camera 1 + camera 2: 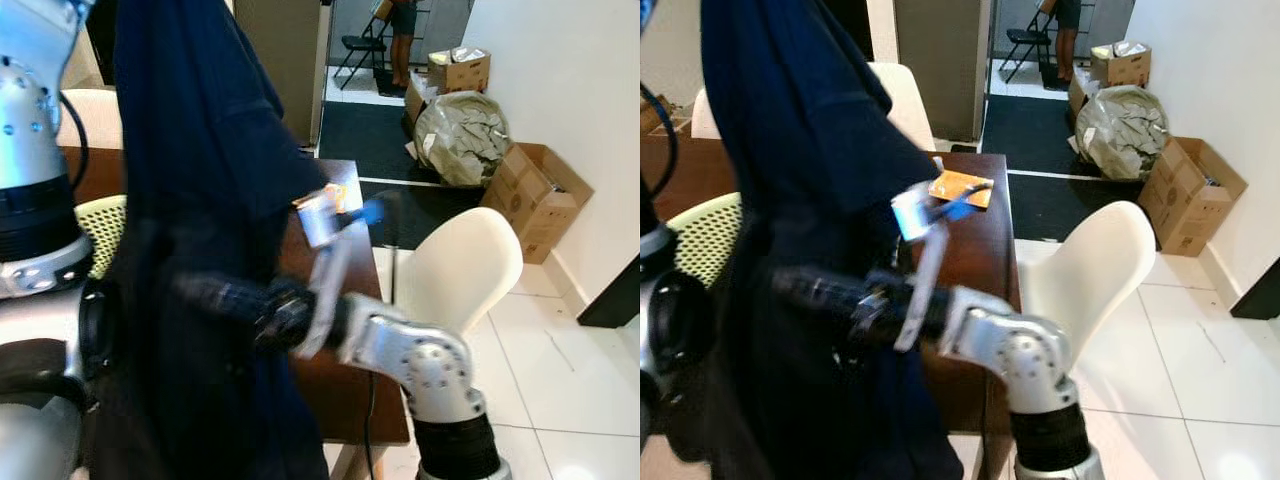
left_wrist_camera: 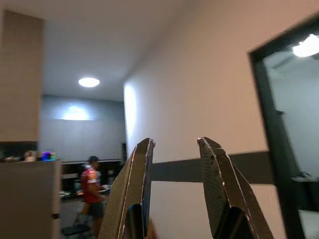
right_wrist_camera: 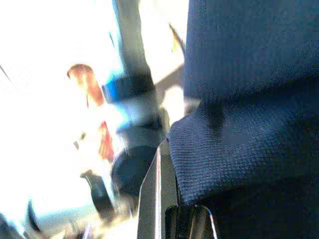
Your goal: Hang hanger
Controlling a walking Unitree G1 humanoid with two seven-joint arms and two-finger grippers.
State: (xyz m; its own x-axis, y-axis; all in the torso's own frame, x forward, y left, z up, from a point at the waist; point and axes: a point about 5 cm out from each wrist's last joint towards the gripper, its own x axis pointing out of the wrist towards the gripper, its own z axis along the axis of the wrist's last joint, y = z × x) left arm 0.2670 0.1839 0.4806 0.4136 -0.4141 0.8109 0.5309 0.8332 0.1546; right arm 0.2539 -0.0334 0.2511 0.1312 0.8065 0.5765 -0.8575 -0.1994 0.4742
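Nearest the camera, the right arm (image 1: 420, 365) reaches across the body toward the robot's left, its black forearm ending against a dark navy garment (image 1: 200, 180). The right gripper (image 1: 805, 288) lies against or within the cloth folds; whether its fingers are parted or closed cannot be told. In the right wrist view the navy fabric (image 3: 249, 114) drapes over one finger (image 3: 154, 199). The garment hangs full-length in front of the robot, its top out of frame; the hanger itself cannot be made out. The left arm (image 1: 35, 140) is raised at the left edge. In the left wrist view the left gripper (image 2: 174, 189) points upward toward a pale wall, its two fingers narrowly parted with nothing between them.

Behind the garment stands a dark wooden table (image 1: 970, 250) bearing a flat orange item (image 1: 960, 187). A white chair (image 1: 465, 265) stands just beside the table. Farther off, cardboard boxes (image 1: 535, 200) and a bundled grey sack (image 1: 460, 135) rest against the wall; a folding chair (image 1: 360, 45) and a person's legs (image 1: 403, 40) appear at the far end.
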